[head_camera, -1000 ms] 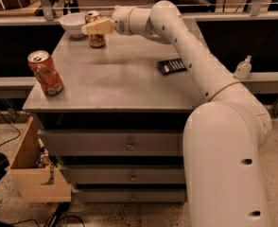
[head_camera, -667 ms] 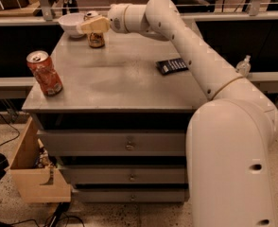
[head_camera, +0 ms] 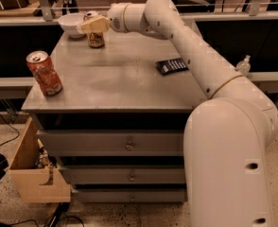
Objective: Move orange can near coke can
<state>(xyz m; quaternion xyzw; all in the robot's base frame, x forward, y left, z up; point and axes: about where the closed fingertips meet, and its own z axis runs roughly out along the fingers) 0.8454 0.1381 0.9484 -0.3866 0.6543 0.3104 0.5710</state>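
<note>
The orange can [head_camera: 96, 39], golden-bronze with a silver top, stands near the back edge of the grey table top [head_camera: 125, 79], left of centre, just to the right of a white bowl. My gripper [head_camera: 94, 25] is at the can's upper part and covers it from the camera's side; the can's base rests on the table. The coke can [head_camera: 44, 73], red with white markings, stands apart at the table's front left corner, well away from the orange can and the gripper.
A white bowl [head_camera: 72, 24] sits at the back left edge to the left of the orange can. A dark flat packet [head_camera: 173, 65] lies on the right side of the table. My arm spans the table's right half. A wooden box [head_camera: 32, 176] stands on the floor at left.
My arm and gripper have shifted slightly to the left at the orange can. Both cans stand where they were.
</note>
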